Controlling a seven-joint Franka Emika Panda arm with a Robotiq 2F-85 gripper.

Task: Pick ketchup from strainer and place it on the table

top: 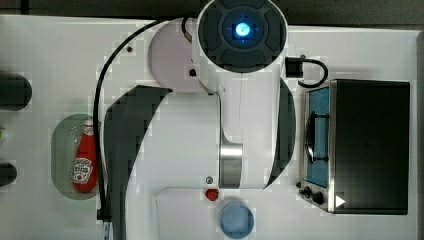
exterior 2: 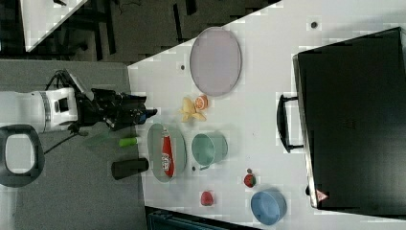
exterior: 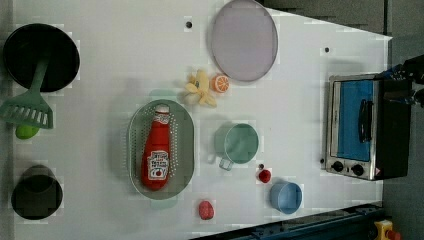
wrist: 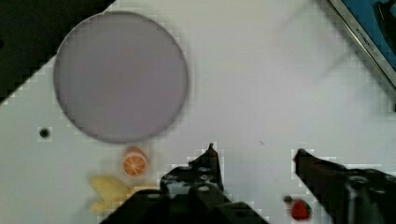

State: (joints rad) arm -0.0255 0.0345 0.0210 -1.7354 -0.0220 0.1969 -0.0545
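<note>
Small red ketchup squeeze bottle [exterior: 156, 152] with white cap and white-and-dark label, lying flat on its side inside the pale green oval perforated plastic strainer [exterior: 136, 131], cap toward the left view's top. Strainer resting on the large flat white table [exterior: 110, 65], just left of a round green mug [exterior: 240, 143] with handle in the left view. Beyond the mug, toward the left view's top: a yellow peeled banana toy [exterior: 199, 90] touching an orange slice [exterior: 220, 83], then a large round pale lilac plate [exterior: 244, 40]. Near the left view's bottom: 2 small red fruit pieces [exterior: 206, 209] [exterior: 264, 175] and a blue cup [exterior: 286, 196]. At the left view's right, a silver toaster oven [exterior: 356, 127] with blue door. Black gripper [wrist: 254, 156] of the white arm [top: 240, 90] poised high above bare tabletop, well apart from the bottle; 2 fingers [wrist: 209, 165] spread moderately wide, nothing between them.
</note>
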